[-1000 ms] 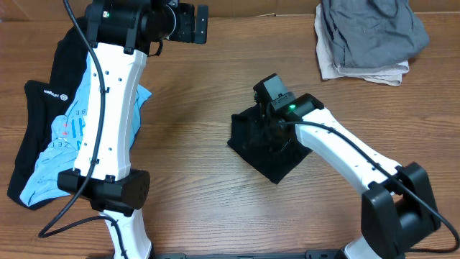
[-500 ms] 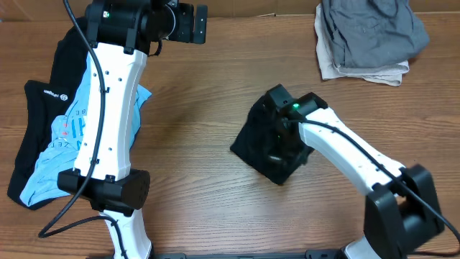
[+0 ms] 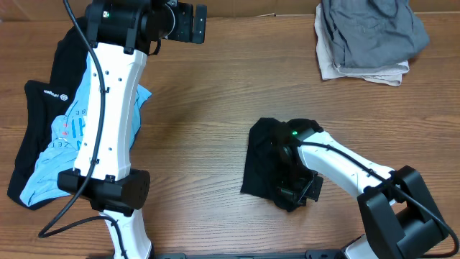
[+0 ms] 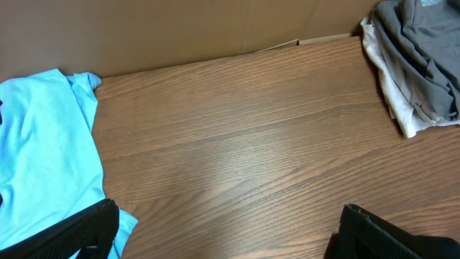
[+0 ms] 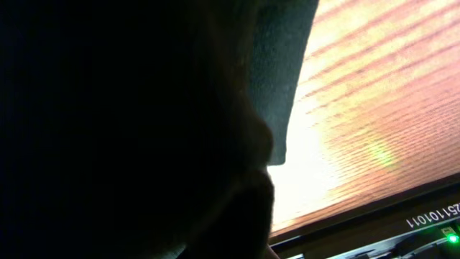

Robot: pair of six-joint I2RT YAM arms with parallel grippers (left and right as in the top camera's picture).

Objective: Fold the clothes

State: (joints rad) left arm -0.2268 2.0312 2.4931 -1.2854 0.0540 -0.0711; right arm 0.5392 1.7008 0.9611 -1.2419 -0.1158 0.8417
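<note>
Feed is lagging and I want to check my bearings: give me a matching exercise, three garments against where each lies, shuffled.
Things:
1. grey clothes pile
2. light blue T-shirt
3. small black garment

Places:
A. mid-table, beneath the right arm
B. far right corner
C. left side, on top of a bigger black garment

Pairs: 1-B, 2-C, 3-A

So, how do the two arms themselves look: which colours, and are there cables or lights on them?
Both look alike: the left arm and the right arm have smooth white shells joined by bulky black joints. A thin black cable runs along each. A green light glows near the left wrist, another near the right. The fingers of the left gripper are black.
</note>
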